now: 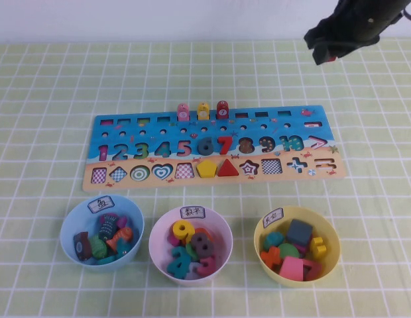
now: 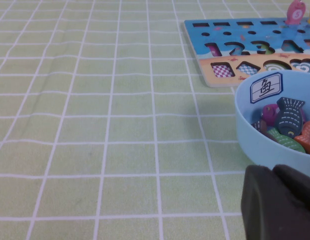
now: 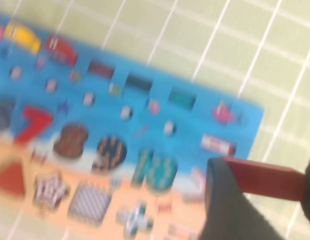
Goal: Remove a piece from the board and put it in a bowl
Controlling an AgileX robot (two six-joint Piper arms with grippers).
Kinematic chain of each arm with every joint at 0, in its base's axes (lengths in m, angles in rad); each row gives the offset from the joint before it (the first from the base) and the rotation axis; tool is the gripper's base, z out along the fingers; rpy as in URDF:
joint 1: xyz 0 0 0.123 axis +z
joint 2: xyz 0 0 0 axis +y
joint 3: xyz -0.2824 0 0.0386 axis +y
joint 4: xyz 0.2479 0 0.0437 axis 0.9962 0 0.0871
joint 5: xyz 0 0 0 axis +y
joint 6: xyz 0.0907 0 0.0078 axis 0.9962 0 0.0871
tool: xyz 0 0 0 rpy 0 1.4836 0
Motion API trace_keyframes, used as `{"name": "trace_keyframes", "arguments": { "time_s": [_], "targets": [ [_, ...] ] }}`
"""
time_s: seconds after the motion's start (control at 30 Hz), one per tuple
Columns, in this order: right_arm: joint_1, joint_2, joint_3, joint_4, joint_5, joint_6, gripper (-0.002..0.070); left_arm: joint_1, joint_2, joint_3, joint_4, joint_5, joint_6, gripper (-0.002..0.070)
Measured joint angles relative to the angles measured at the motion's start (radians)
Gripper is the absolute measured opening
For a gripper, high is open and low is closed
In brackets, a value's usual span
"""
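The piece (image 3: 267,179), a plain red bar, is clamped crosswise between the dark fingers of my right gripper (image 3: 262,182). That gripper (image 1: 327,54) hangs high above the table beyond the board's far right corner. The board (image 1: 212,132) lies flat in the middle of the table, with a blue upper part and a tan strip of shapes. The yellow bowl (image 1: 262,228) stands in front of the board's right end, with several coloured blocks inside. My left gripper (image 2: 272,172) is held above the table at the near left, beside the light blue bowl (image 2: 245,125), with its fingers together and nothing held.
A light blue bowl (image 1: 69,225) of fish pieces and a pink-white bowl (image 1: 159,228) of numbers stand left of the yellow one. Three small pegs (image 1: 203,110) stand upright on the board's far edge. A green checked cloth (image 1: 46,99) covers the table.
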Motion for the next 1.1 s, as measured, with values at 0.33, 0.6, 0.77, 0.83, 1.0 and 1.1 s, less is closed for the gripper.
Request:
{"name": "trace_keyframes", "arguments": {
  "time_s": [0.33,0.6,0.77,0.83,1.0,1.1],
  "targets": [
    [0.008,-0.409,0.572,0.026,0.000,-0.063,0.0274,0.000,0.000,0.000,0.000,0.000,0.000,-0.0005],
    [0.108,-0.671,0.900,0.134,0.000,-0.101,0.0274,0.000,0.000,0.000,0.000,0.000,0.000,-0.0005],
    [0.264,-0.686,1.004,0.122,-0.041,-0.108,0.0274,0.000,0.000,0.000,0.000,0.000,0.000,-0.0005],
    [0.313,-0.668,1.013,0.104,-0.077,-0.108,0.0274,0.000,0.000,0.000,0.000,0.000,0.000,-0.0005],
    [0.354,-0.576,1.013,0.091,-0.140,-0.108,0.0274,0.000,0.000,0.000,0.000,0.000,0.000,-0.0005],
    [0.356,-0.503,1.013,0.084,-0.136,-0.108,0.0274,0.000,0.000,0.000,0.000,0.000,0.000,-0.0005]
  ]
}}
